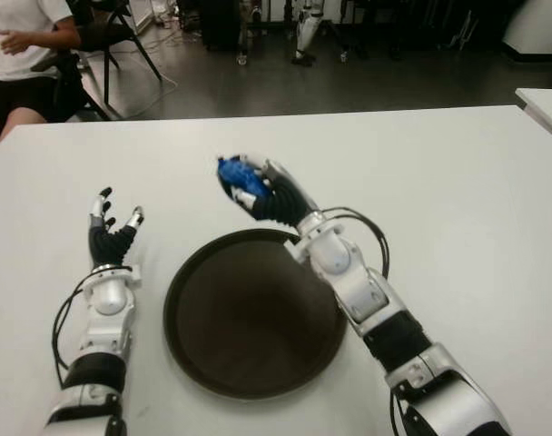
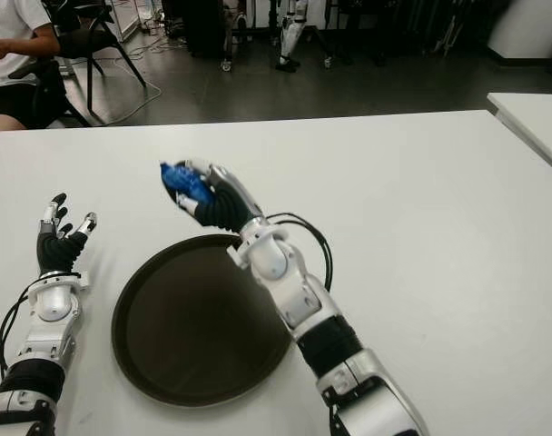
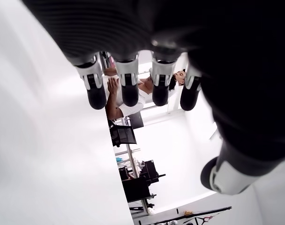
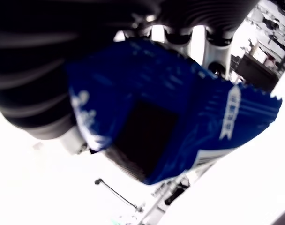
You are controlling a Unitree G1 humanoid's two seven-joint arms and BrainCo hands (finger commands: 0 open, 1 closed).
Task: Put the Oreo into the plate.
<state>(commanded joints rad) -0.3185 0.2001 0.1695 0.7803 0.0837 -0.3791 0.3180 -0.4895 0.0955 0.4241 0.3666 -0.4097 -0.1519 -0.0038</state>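
A blue Oreo packet is clutched in my right hand, held above the white table just beyond the far rim of the plate. The right wrist view shows the blue wrapper filling the frame with dark fingers curled around it. The plate is a round, dark brown tray lying on the table in front of me, with nothing in it. My left hand shows to the left of the plate, fingers spread and holding nothing.
The white table stretches wide to the right and far side. A person sits on a chair beyond the table's far left corner. Another white table edge shows at the far right.
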